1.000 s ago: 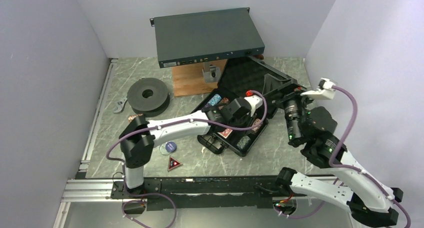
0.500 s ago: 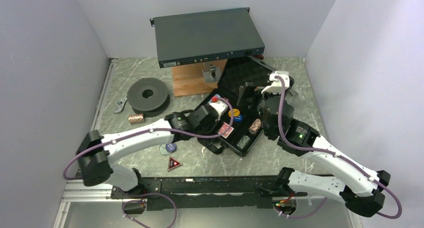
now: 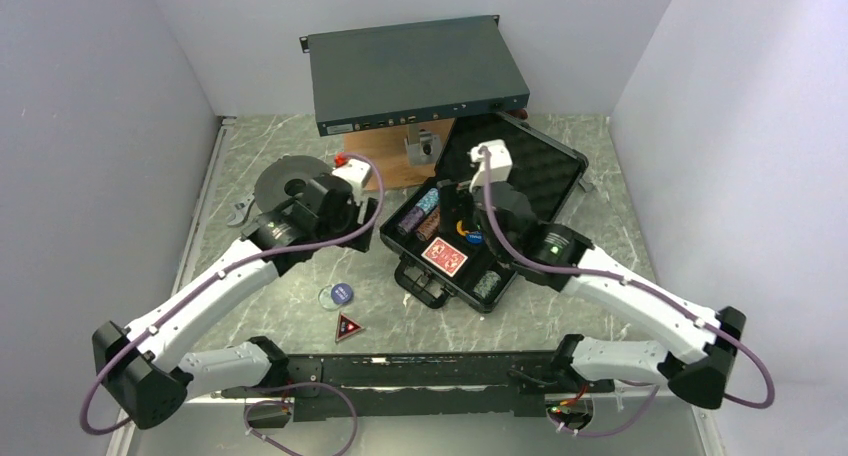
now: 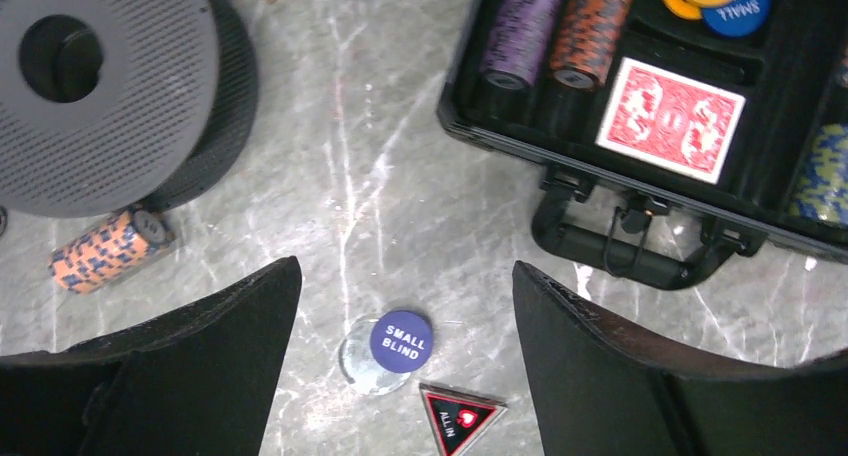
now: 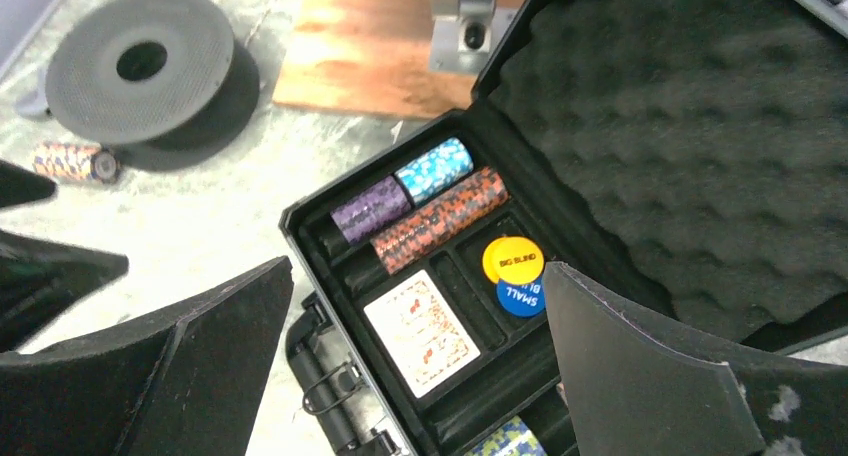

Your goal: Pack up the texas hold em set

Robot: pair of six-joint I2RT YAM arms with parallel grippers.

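Fingers [image 4: 220, 356] of the left gripper [image 4: 405, 276] are standing wide apart, holding nothing and hanging above the marbled table [image 4: 400, 176]. Between them, toward the lower edge of the left wrist view, a round blue button [image 4: 401, 340] marked SMALL BLIND is lying partly over a clear disc [image 4: 353, 364]. A red-black triangle [image 4: 461, 417] is lying just below it. A loose orange chip roll [image 4: 105, 251] is lying at the left, just beside a dark spool [image 4: 100, 86] in the upper left. The black case [image 4: 500, 141] is sitting open in the upper right, its handle [image 4: 630, 261] pointing toward the lower edge.

Fingers [image 5: 200, 366] of the right gripper [image 5: 415, 271] are also standing spread, gripping nothing and hanging above the case. Lying in the case, centre of the right wrist view:
- a purple chip roll [image 5: 370, 208]
- a light-blue chip roll [image 5: 435, 168]
- a red-black chip roll [image 5: 440, 221]
- a red-backed card deck [image 5: 420, 331]
- a yellow button [image 5: 512, 259] overlapping a second blue button [image 5: 522, 298]
- a blue-yellow chip roll [image 5: 510, 438] at the bottom edge

Egg-crate foam [image 5: 680, 126] is lining the lid in the upper right. A wooden board [image 5: 370, 46] is lying at the top, just beyond the case. A grey box [image 3: 415, 71] is sitting at the top centre of the overhead view.
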